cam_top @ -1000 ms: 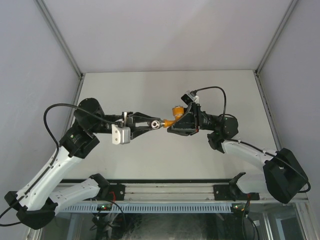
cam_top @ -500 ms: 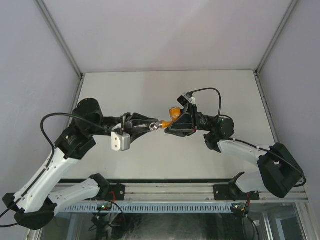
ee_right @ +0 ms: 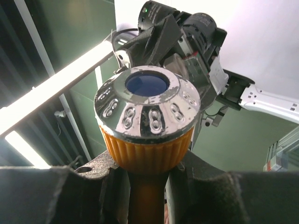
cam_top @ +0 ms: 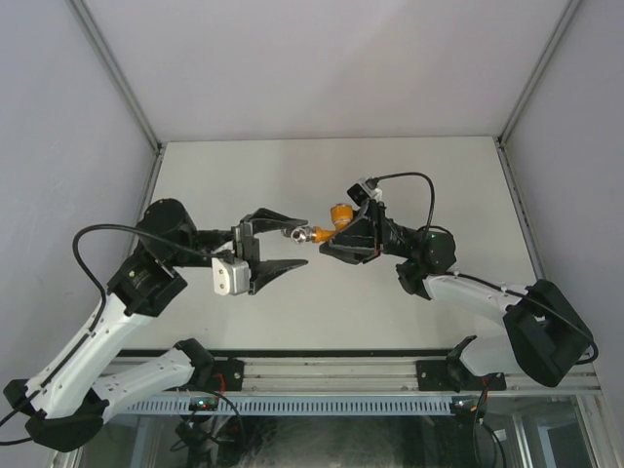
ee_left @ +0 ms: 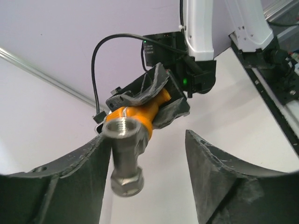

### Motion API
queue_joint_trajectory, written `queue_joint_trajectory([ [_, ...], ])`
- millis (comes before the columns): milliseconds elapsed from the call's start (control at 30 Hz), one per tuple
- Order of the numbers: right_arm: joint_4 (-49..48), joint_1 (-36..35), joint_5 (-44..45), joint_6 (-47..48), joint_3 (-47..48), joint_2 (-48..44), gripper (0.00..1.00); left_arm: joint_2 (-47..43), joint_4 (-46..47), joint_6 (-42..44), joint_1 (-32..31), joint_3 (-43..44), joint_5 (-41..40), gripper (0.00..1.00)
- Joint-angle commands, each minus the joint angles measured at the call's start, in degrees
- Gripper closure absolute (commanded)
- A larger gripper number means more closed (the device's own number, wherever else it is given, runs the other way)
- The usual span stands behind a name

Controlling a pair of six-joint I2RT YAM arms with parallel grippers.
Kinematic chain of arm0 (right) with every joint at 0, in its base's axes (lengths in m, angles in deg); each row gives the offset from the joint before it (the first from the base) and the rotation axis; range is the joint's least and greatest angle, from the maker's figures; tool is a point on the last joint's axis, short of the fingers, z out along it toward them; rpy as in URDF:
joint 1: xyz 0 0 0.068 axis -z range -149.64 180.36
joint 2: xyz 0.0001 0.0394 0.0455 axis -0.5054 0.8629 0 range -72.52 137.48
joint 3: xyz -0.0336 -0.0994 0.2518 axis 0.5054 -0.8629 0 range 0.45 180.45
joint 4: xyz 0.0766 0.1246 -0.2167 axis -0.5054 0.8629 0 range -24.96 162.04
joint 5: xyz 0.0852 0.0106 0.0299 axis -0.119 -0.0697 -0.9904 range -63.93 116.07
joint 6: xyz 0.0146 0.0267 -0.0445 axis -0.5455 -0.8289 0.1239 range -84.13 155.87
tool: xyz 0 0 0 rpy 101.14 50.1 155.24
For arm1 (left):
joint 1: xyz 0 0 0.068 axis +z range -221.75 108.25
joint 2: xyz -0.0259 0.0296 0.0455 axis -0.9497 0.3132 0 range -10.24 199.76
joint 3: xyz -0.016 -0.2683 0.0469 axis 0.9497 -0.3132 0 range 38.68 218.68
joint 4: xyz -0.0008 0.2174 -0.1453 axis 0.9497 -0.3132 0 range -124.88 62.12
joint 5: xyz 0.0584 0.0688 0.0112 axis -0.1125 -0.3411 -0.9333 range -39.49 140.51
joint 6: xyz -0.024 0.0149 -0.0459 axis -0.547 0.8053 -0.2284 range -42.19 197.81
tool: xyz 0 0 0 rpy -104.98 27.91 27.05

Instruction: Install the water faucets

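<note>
Mid-frame in the top view, the left jaws have just opened off the grey fitting (ee_left: pixel 124 157), which now hangs from the orange tap (ee_left: pixel 142 115) gripped in the closed right jaws above the table (cam_top: pixel 292 175), so the joining looks done.

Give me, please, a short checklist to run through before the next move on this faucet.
1. Right gripper shut on the orange tap body: ok.
2. Left gripper open: ok.
3. Grey threaded fitting hanging from the tap body without other support: ok.
4. Fitting screwed fully home: cannot tell.
5. Left fingers apart from the fitting: cannot tell; one sits right beside it.
</note>
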Motion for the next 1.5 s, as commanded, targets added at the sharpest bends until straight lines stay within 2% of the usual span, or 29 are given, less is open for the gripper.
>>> queue_joint_trajectory([
  [0,-1.79,0.24,5.17,3.09,2.18,-0.73,1.00,-1.51,7.04,-5.23,-0.80,-1.87,0.43,0.16],
  [33,-1.61,0.24,5.31,3.79,1.95,-0.75,1.00,-1.99,9.92,-7.37,-0.80,-2.84,-0.97,0.03],
  [67,-1.55,0.24,5.48,4.61,1.80,-0.80,1.00,-2.49,13.35,-11.28,-0.80,-3.99,-2.35,0.00],
  [200,-1.46,0.24,5.50,6.61,1.65,-0.13,1.00,-4.31,21.58,-17.70,-0.80,-7.46,-5.39,0.00],
  [300,-1.28,0.41,6.10,8.83,1.39,-0.14,1.00,-4.98,22.46,-19.92,-0.81,-7.77,-8.38,0.00],
  [467,2.97,1.66,7.38,16.62,-0.19,-1.98,1.00,-7.79,27.33,-36.60,-0.80,-8.82,-23.33,0.00],
  [633,5.24,3.61,8.01,24.55,-1.39,-3.73,1.00,-10.76,20.64,-52.10,-0.83,-6.29,-37.13,0.00],
  [733,7.71,3.90,8.03,30.05,-1.60,-5.36,1.00,-10.69,11.72,-66.62,-0.72,-3.08,-47.61,0.00],
  [833,11.65,4.15,8.03,35.64,-1.68,-7.51,1.00,-10.22,-0.14,-77.61,-0.52,-0.11,-52.67,0.00],
  [933,14.43,4.33,7.90,39.87,-1.63,-9.57,1.00,-9.30,-6.15,-89.37,0.74,0.74,-52.24,0.04],
  [1067,15.55,4.55,7.32,42.67,-1.61,-11.19,1.00,-7.30,-5.55,-97.48,1.99,0.41,-45.70,0.09],
  [1267,17.79,4.64,6.25,45.88,-1.66,-12.66,1.00,-3.46,-2.32,-104.34,2.45,1.09,-39.74,0.04],
  [1467,21.98,4.64,5.86,50.27,-1.60,-15.32,1.00,-0.50,-0.63,-107.64,2.69,0.75,-36.65,0.04],
])
